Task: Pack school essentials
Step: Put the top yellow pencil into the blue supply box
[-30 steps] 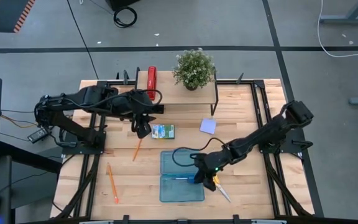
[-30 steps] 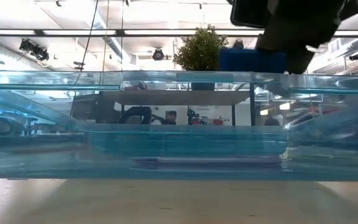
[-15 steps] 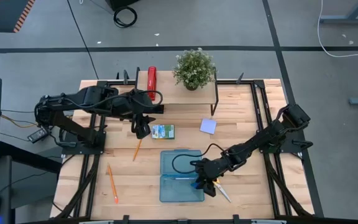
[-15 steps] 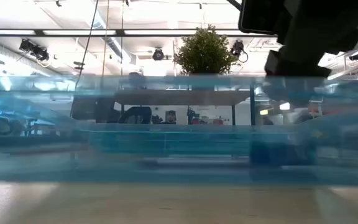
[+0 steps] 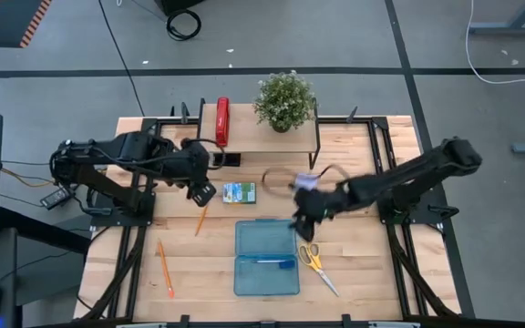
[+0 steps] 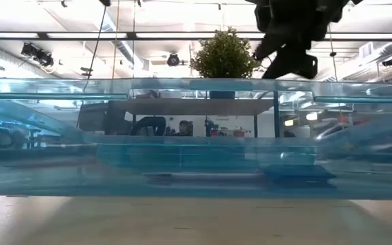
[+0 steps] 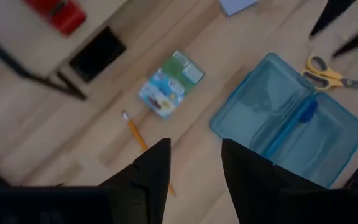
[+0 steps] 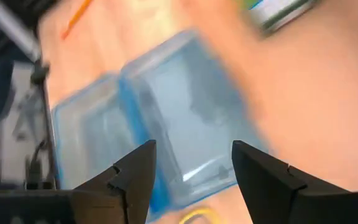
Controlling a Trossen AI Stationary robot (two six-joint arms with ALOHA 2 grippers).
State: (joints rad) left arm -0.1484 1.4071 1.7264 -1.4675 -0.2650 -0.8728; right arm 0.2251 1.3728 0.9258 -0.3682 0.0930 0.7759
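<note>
An open translucent blue case (image 5: 265,257) lies near the table's near edge. In it are the purple pen (image 5: 262,261) and the tiny blue eraser (image 5: 285,265). The yellow-handled scissors (image 5: 315,261) lie just right of it. The printed packet (image 5: 238,192), two orange pencils (image 5: 200,219) (image 5: 165,267) and the lavender pad (image 5: 306,181) lie on the wood. My right gripper (image 5: 302,219) hovers open between the pad and the case, holding nothing. My left gripper (image 5: 203,192) hovers open left of the packet (image 7: 171,84).
A raised shelf at the far edge carries a red stapler (image 5: 222,121) and a potted plant (image 5: 283,98). Black frame rails run along the table's left and right sides. Bare wood lies left of the case around the pencils. In the low view the case wall (image 6: 196,136) fills the foreground.
My right gripper has lowered the blue eraser into the near half of the case and let go of it. It has then risen and swung toward the far edge, to beside the lavender pad. The eraser now lies in the case next to the pen.
</note>
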